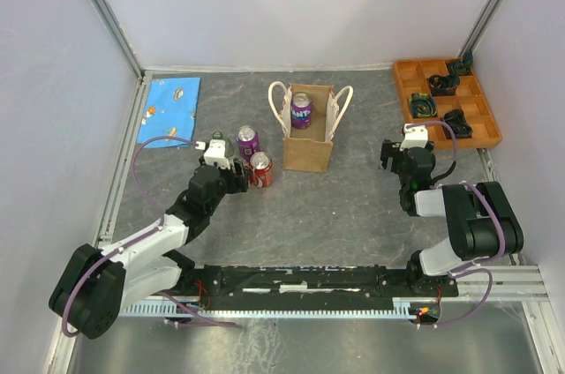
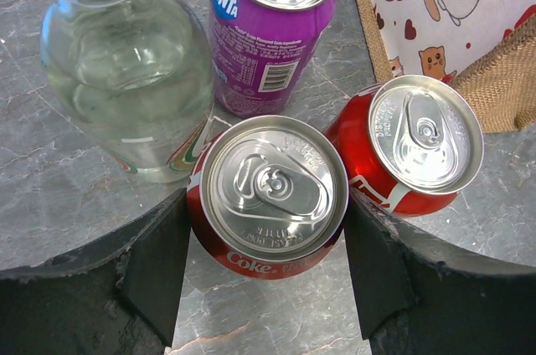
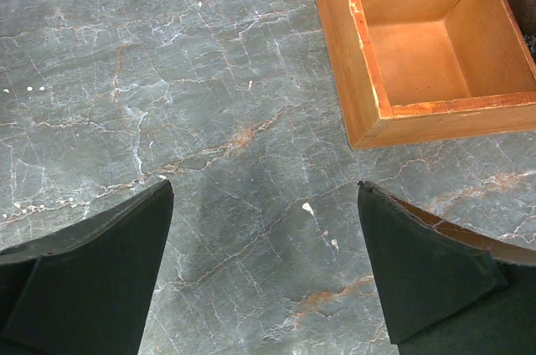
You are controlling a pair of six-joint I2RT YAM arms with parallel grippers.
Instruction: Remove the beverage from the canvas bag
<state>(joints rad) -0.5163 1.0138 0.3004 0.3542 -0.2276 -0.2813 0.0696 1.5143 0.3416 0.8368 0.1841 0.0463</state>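
Coke can (image 2: 268, 196) left of the canvas bag (image 1: 307, 149) sits clamped in the left fingers (image 2: 155, 271); right fingers (image 3: 92, 271) stand apart.

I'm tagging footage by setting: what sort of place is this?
Probably a robotics lab test cell: plain white enclosure walls, black left arm and right arm mounted at a grey marble-patterned tabletop.

Can (image 1: 301, 111) in the canvas bag (image 1: 307, 152); just left of it, Coke can (image 2: 268, 196), two more cans (image 2: 272, 28), a bottle (image 2: 126, 70).
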